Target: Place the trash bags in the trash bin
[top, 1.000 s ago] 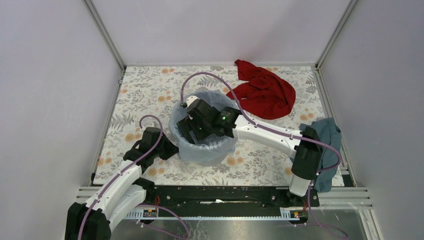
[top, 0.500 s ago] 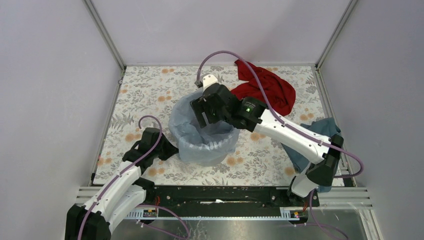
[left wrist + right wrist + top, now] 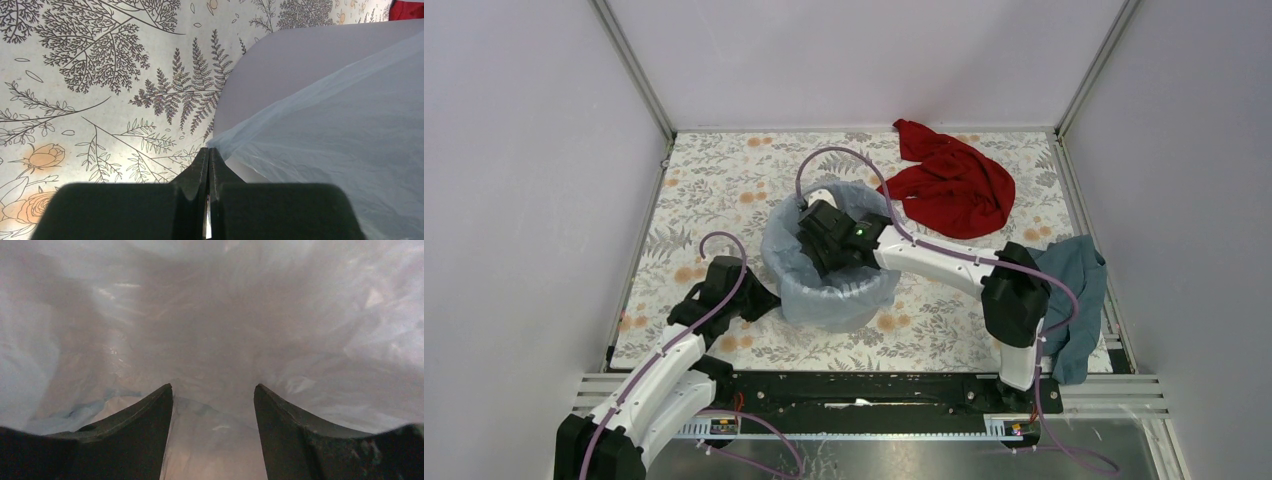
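Right wrist view: right gripper (image 3: 212,386) sits inside the trash bin (image 3: 280,65), fingers apart; left wrist view: left gripper (image 3: 208,150) is clamped on the trash bag (image 3: 340,130) edge outside.

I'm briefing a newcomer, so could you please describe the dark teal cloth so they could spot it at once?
On the floral-patterned table, look to the near right corner, beside the right arm's base. The crumpled dark teal cloth lies there; unlike the red cloth farther back, it is blue-green.
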### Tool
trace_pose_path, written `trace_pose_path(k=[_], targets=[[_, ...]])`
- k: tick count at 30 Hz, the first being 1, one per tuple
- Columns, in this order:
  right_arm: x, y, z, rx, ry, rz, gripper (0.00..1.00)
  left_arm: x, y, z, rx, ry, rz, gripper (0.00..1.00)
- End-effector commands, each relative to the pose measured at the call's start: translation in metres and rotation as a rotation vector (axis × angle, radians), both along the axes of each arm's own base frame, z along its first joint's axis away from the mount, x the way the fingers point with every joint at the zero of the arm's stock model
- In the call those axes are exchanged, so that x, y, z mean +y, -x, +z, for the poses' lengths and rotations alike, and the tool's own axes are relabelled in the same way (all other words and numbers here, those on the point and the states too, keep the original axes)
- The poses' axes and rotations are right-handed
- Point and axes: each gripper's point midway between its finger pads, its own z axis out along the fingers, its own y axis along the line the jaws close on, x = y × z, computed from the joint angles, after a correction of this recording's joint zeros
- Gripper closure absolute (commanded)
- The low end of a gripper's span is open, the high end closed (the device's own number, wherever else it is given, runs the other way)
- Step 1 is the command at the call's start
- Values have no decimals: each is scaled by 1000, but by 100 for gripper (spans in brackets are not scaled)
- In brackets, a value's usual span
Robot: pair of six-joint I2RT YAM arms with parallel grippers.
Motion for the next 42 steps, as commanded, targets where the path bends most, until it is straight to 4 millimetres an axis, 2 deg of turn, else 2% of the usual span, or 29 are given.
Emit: trace_pose_path(k=[1,4,6,12,17,19,21,27,31,36,40,42], targets=[[18,-1,-13,0,-82,-22,33,-2,-13,18,-64,17,19,100],[20,-2,-33,8,-64,-21,33,-2,-13,18,-64,17,16,100],[22,-2,-44,16,-58,-15,27,-2,-13,18,-63,15,19,100],[31,1,-66,55,-74,35,8,9,-11,19,-71,-12,69,100],[33,1,-75,95,-76,50,3,11,-12,23,-89,-11,90,100],[30,0,-67,87,-53,52,3,11,-12,22,-85,-14,86,100],[29,-2,-47,66,-57,57,1,10,-11,18,-75,-13,76,100],[21,-5,33,-20,-115,57,0,5,-13,12,-60,0,65,100],[11,0,58,-38,-126,61,0,6,-14,15,-72,-4,67,100],[0,-1,61,-56,-101,44,1,6,-15,15,-72,-6,67,100],[-1,1,37,-18,-60,51,2,6,-16,19,-82,1,67,100],[2,3,18,13,-35,52,1,5,-16,22,-88,1,63,100]])
